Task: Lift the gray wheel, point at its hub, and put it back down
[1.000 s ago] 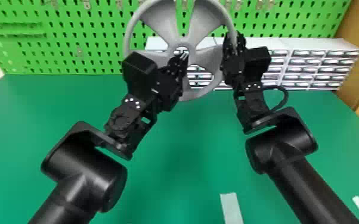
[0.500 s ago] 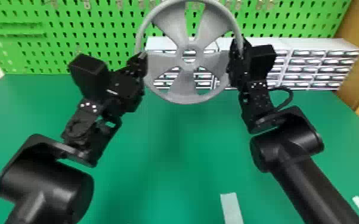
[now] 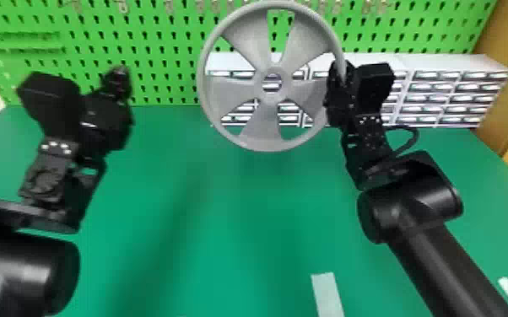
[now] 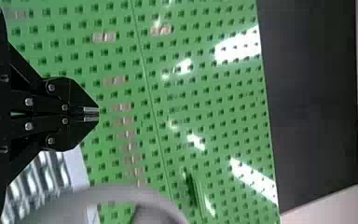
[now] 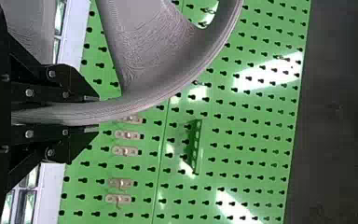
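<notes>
And there's the wheel (image 3: 261, 128), up over the green table (image 3: 240, 253), standing on edge with its open face to the head camera! The right gripper (image 3: 337, 78) has it, clamped on the rim at the wheel's right side, so the whole wheel reaches inward from those fingers, toward the middle of the view. Over to the right wrist view, and it's a firm bite: the rim runs right between the right gripper's (image 5: 91, 114) two fingers, one on each side of it, with the spokes off to one side.

Now the left gripper (image 3: 118, 76): it's out to the left of the wheel, well apart from rim and hub (image 3: 272, 98) alike. Its own wrist view shows the fingers closed, tip against tip, with a curve of the gray rim off to the side of them, clear of any touch. Behind the wheel, the white drawers (image 3: 447, 63) and the green pegboard (image 3: 168, 50)!
</notes>
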You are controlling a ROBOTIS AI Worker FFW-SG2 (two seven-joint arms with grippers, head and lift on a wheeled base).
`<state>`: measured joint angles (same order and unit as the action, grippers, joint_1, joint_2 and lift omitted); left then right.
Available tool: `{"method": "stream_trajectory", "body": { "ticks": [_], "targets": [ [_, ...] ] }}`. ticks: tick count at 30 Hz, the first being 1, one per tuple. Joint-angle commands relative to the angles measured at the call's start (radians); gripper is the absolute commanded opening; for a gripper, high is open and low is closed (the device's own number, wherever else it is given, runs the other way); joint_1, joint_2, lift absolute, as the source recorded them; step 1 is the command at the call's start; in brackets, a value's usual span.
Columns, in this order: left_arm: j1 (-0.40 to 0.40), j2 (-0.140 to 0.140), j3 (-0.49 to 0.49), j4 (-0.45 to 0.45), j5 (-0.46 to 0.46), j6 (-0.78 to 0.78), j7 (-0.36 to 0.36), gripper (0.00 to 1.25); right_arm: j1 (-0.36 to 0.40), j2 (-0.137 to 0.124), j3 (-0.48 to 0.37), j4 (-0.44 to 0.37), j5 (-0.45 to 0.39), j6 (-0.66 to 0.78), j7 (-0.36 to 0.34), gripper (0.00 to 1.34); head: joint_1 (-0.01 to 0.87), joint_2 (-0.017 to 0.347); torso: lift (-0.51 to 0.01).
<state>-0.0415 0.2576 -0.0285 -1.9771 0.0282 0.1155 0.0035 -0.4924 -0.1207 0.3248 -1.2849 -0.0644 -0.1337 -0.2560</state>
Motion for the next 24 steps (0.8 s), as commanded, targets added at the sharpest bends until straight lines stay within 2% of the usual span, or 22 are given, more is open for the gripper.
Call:
{"method": "stream_trajectory", "body": {
  "ticks": [1, 4, 10, 14, 24],
  "targets": [
    [0.009, -0.001, 0.073, 0.001, -0.057, -0.008, 0.038, 0.02, 0.0, 0.001, 0.003, -0.002, 0.0, 0.0, 0.001, 0.01, 0.692, 0.048, -0.088],
    [0.017, -0.001, 0.108, 0.003, -0.105, -0.011, 0.072, 0.02, 0.0, 0.001, 0.005, -0.004, -0.003, 0.005, 0.004, 0.01, 0.692, 0.048, -0.088],
    [0.028, -0.005, 0.142, 0.007, -0.093, -0.016, 0.092, 0.02, 0.006, 0.0, 0.005, -0.024, -0.011, 0.04, 0.011, 0.01, 0.692, 0.048, -0.088],
    [0.032, -0.011, 0.154, 0.014, -0.039, -0.016, 0.092, 0.02, 0.012, 0.0, 0.003, -0.067, -0.011, 0.141, 0.017, 0.01, 0.692, 0.048, -0.088],
    [0.038, -0.012, 0.144, 0.018, -0.002, -0.017, 0.092, 0.02, 0.026, 0.0, 0.002, -0.142, -0.04, 0.362, 0.049, 0.01, 0.692, 0.048, -0.088]
  ]
}}
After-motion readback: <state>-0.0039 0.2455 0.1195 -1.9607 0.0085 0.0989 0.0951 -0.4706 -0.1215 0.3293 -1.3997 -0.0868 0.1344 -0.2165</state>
